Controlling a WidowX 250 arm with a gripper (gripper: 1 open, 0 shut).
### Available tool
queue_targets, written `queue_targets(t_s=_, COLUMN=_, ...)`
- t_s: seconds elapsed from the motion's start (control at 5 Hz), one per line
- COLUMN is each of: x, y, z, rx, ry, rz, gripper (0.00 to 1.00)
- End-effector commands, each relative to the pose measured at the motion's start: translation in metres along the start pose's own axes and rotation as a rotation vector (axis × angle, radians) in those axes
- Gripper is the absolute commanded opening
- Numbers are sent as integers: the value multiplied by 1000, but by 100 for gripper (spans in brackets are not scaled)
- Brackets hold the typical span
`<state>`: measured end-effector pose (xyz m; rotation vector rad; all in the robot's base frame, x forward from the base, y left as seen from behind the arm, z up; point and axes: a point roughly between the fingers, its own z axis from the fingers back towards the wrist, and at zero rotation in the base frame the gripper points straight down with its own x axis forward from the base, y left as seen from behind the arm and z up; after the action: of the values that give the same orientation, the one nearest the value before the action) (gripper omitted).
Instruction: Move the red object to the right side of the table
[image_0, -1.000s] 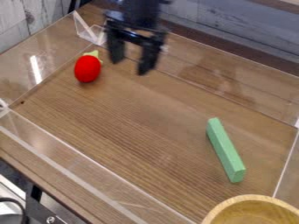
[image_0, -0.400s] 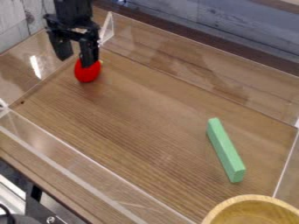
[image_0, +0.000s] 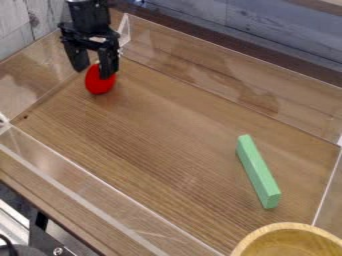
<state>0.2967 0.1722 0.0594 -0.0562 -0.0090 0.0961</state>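
**Spread gripper over the red object**

The gripper (image_0: 91, 66) points down, fingers spread to either side of the red object (image_0: 99, 82) at the table's (image_0: 160, 150) far left. A green block (image_0: 258, 171) lies well apart, right; a wooden bowl (image_0: 287, 243) sits near right.

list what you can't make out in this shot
- Red object: its top is hidden by the open gripper in the camera view; whether the fingers touch it is unclear.
- Bowl: cut off by the bottom edge.
- Arm above the gripper: cut off by the top edge.
- Green block: its far face is unseen.
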Motion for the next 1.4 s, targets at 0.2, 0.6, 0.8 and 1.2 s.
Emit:
queue_targets(t_s=0.2, x=20, y=15, z=4, rx=19, ry=-56, rz=28, gripper=100)
queue_targets(t_s=0.6, x=25, y=20, z=-9, rx=-6, ry=-49, rz=34, gripper=100)
queue_targets(t_s=0.8, x=25, y=20, z=-13, rx=-24, ry=-46, rz=35, gripper=100)
queue_targets(t_s=1.2, x=26, y=20, z=-19, rx=-50, ry=-34, rz=41, gripper=100)
